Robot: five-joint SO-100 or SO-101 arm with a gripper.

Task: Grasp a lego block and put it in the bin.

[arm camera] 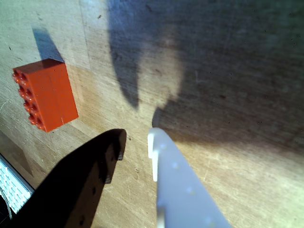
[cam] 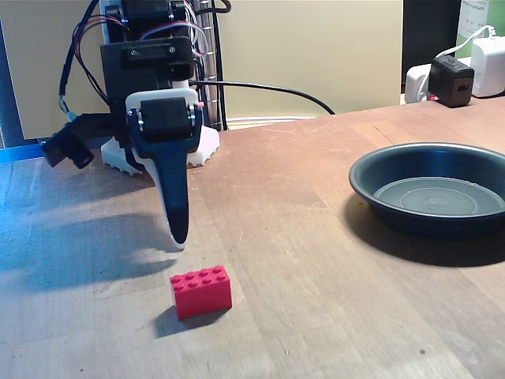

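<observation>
The red lego block (arm camera: 45,95) lies on the wooden table at the left of the wrist view, its studs facing left. In the fixed view the lego block (cam: 202,290) sits in front of and slightly right of my gripper (cam: 177,237), which points down just above the table. In the wrist view my gripper (arm camera: 137,141) is open by a narrow gap with nothing between its black finger (arm camera: 102,164) and white finger (arm camera: 173,175); the block is to the left of both. The dark round bin (cam: 371,185) stands empty at the right.
The arm's white base (cam: 207,146) stands at the back left. A black cable (cam: 268,87) runs from behind the arm to the table's far edge; power adapters (cam: 465,75) are at the back right. A white ribbed object (arm camera: 12,187) shows at the wrist view's lower left corner.
</observation>
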